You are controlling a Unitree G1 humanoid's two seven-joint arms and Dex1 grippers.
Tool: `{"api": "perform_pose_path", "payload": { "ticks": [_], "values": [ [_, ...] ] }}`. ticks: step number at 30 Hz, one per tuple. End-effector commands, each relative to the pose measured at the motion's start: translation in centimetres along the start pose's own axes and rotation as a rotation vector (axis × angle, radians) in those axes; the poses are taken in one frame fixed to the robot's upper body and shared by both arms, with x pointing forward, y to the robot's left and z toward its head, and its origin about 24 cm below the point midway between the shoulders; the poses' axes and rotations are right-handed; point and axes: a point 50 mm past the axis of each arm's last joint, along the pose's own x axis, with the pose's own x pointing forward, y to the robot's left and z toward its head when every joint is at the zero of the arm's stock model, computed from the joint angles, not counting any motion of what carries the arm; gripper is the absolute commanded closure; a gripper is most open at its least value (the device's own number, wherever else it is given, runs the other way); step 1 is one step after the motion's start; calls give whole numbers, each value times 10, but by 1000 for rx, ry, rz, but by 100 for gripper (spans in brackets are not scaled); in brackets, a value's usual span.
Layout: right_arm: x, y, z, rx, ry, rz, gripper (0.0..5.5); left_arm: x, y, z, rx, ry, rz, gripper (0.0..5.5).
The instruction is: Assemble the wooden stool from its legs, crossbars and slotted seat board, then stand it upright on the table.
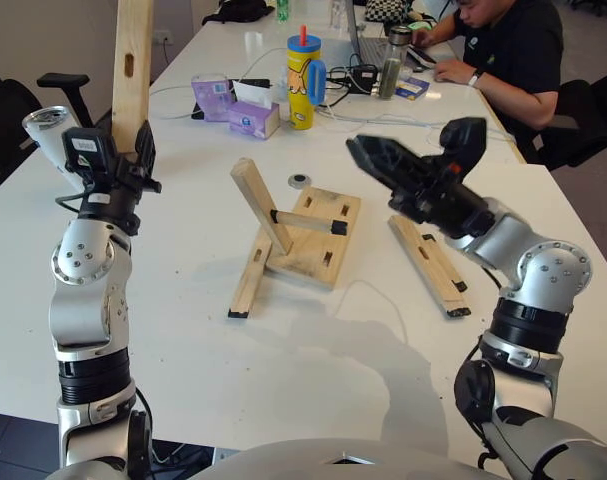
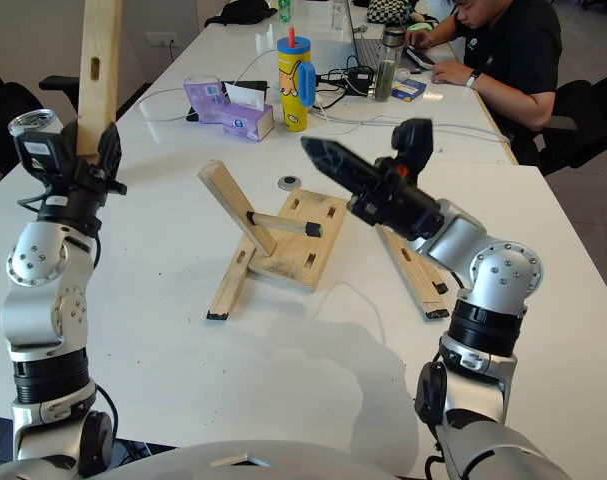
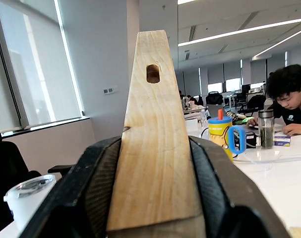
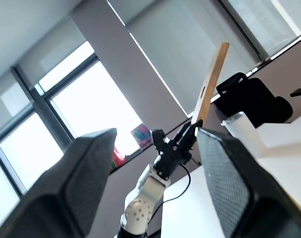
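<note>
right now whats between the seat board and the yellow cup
A small round disc, near the seat board and short of the yellow cup; both eye views show it.

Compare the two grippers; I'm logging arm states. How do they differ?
The left gripper is shut on a wooden leg, held upright; the right gripper is empty, jaws wide open. The left points up at the left of the table; the right points sideways above it, near the seat board. Both are black and two-fingered.
</note>
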Motion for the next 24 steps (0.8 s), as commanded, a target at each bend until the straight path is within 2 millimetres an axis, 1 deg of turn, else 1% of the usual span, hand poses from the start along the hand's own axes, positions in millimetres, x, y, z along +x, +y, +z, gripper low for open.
{"api": "perform_pose_path", "payload": {
  "ticks": [1, 3, 4, 7, 9, 11, 13, 18, 24],
  "values": [
    [15, -1, 37, 3, -221, -80, 253, 3, -23, 29, -31, -139, -153, 348],
    [25, -13, 47, -17, -278, -216, 253, 0, -34, 31, -27, -156, -236, 348],
    [30, -14, 49, -20, -286, -240, 253, -1, -39, 32, -27, -165, -280, 348],
    [45, -12, 50, -18, -295, -239, 253, -5, -52, 38, -34, -189, -386, 348],
    [49, -12, 50, -15, -302, -242, 253, -6, -55, 39, -28, -195, -408, 348],
    [57, -9, 47, 11, -300, -223, 253, -8, -60, 42, 10, -206, -450, 348],
    [62, -4, 43, 21, -287, -197, 253, -10, -65, 44, 14, -212, -490, 348],
    [68, 1, 37, 32, -250, -169, 253, -13, -74, 46, 28, -216, -556, 348],
    [70, 2, 37, 52, -236, -152, 253, -19, -85, 43, 41, -201, -649, 348]
  ]
}}
